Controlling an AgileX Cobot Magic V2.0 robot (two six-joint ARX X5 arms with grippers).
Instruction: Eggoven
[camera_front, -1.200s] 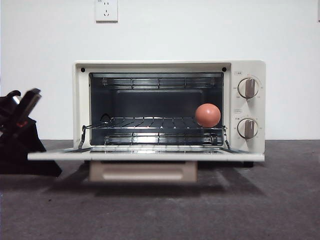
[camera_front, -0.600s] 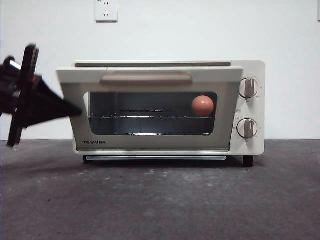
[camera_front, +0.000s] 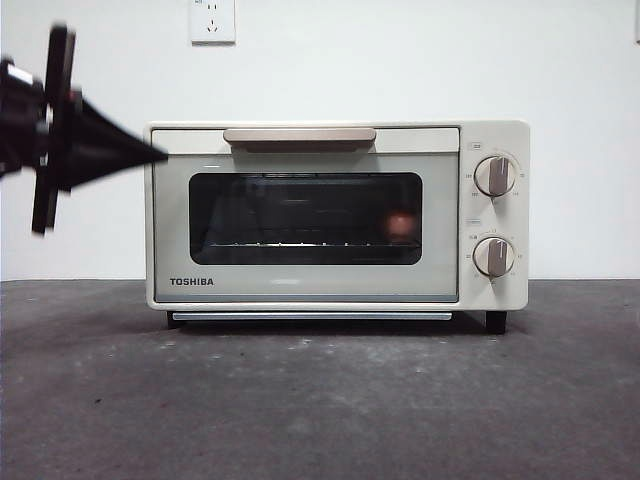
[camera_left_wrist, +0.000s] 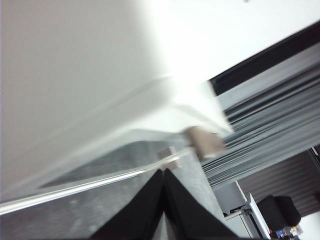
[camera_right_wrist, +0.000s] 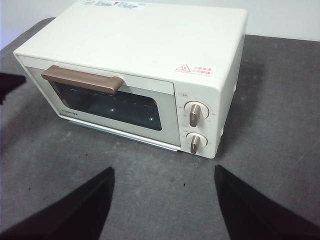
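The cream TOSHIBA toaster oven (camera_front: 300, 290) stands in the middle of the table with its dark glass door shut and its tan handle (camera_front: 300, 136) at the top. The reddish-brown egg (camera_front: 402, 225) shows dimly through the glass, on the rack at the right. My left gripper (camera_front: 157, 155) is shut and empty, its tip touching the oven's upper left front corner; the left wrist view shows its jaws (camera_left_wrist: 164, 172) closed together by the blurred oven (camera_left_wrist: 100, 75). My right gripper (camera_right_wrist: 162, 170) is open and empty, held back above the table in front of the oven (camera_right_wrist: 150, 45).
Two knobs (camera_front: 495, 176) sit on the oven's right panel. A wall socket (camera_front: 213, 20) is on the white wall behind. The dark grey table (camera_front: 320, 400) spreads in front of the oven.
The oven door has swung up from lying flat open to fully shut. My left gripper rose with it from low at the left to the oven's top left corner.
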